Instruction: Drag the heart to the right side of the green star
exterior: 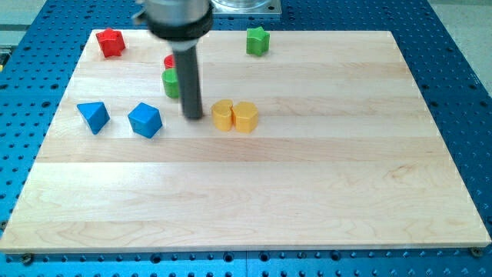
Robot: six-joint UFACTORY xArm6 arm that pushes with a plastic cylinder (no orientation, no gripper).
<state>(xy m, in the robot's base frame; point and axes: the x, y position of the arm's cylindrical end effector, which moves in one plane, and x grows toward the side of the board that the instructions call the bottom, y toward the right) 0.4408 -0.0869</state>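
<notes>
Rod shaft hides most of a red block (168, 61) and part of a green block (170, 83), shapes unclear. Upright, my tip (193, 117) holds nothing, just left of the yellow heart (245, 117), which touches a yellow block (222, 115); green star (257, 40) sits well apart, toward the view's top.

The rod descends near-vertically from a blurred dark mount at the view's top, left of centre. The shaft is straight, dark and cylindrical, of uniform width along its visible length. My tip (193, 118) sits at table height in the upper left part of the board, just left of the yellow blocks (234, 116) and just right of the green block (171, 83). The tip contacts no block. The arm above the mount is out of view
</notes>
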